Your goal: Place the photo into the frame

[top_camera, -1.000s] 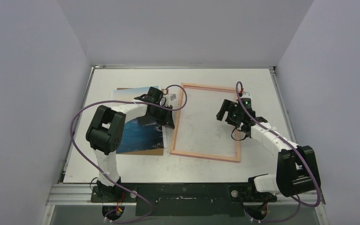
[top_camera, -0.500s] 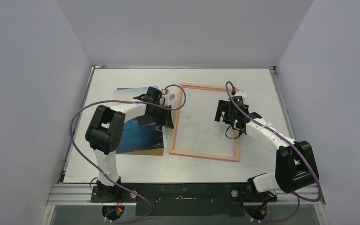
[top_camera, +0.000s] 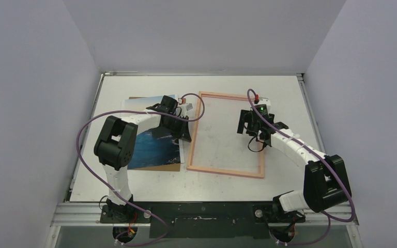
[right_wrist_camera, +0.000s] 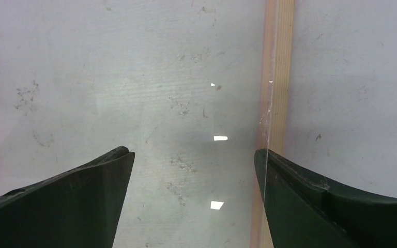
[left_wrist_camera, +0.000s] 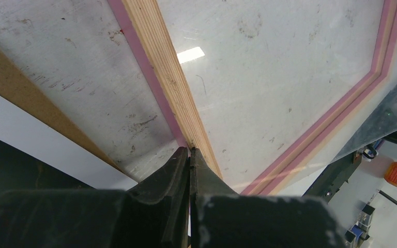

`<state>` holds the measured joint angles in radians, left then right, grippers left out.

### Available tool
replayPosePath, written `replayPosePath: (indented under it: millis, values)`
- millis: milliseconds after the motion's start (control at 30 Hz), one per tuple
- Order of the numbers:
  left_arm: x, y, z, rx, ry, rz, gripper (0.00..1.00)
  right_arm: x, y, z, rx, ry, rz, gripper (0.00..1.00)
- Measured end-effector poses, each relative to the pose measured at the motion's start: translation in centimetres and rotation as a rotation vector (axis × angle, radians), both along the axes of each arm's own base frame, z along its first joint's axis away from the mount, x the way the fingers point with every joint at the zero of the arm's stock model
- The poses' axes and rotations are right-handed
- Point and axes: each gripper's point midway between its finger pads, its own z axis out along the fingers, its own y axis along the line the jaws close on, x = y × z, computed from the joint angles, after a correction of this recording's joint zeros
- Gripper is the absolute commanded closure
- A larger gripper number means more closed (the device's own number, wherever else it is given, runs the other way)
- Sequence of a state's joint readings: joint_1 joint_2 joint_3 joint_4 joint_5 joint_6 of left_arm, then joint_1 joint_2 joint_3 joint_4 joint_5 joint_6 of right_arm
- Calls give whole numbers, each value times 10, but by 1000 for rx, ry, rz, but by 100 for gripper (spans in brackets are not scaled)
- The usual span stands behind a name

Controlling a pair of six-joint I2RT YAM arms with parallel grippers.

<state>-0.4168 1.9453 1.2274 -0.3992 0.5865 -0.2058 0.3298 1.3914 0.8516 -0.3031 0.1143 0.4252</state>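
The pink frame [top_camera: 226, 133] lies flat mid-table with a clear pane in it. The photo [top_camera: 155, 147], dark blue with a white border, lies left of it on the brown backing board [top_camera: 157, 167]. My left gripper [top_camera: 187, 136] is low over the photo's right edge. In the left wrist view it [left_wrist_camera: 189, 150] is shut, with its tips against the frame's left rail [left_wrist_camera: 157, 67] and nothing seen between them. The photo's white border [left_wrist_camera: 31, 121] runs under its fingers. My right gripper [top_camera: 246, 124] is open above the frame's right side. Its fingers [right_wrist_camera: 300, 191] straddle the pane beside the right rail [right_wrist_camera: 278, 62].
The backing board's edge [left_wrist_camera: 15, 85] shows between photo and frame. The pane's thin edge [right_wrist_camera: 266, 119] lies over the right rail. White walls enclose the table on the left, back and right. Purple cables loop off both arms.
My right gripper has turned. My left arm, the photo and the frame have not moved.
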Motion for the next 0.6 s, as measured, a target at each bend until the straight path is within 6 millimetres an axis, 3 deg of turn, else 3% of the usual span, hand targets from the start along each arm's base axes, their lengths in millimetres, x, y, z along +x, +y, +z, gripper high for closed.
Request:
replayPosePath:
  millis: [600]
  values:
    - [0,0,0,0,0,0,100,-1,-2,-5,-28,17,20,10]
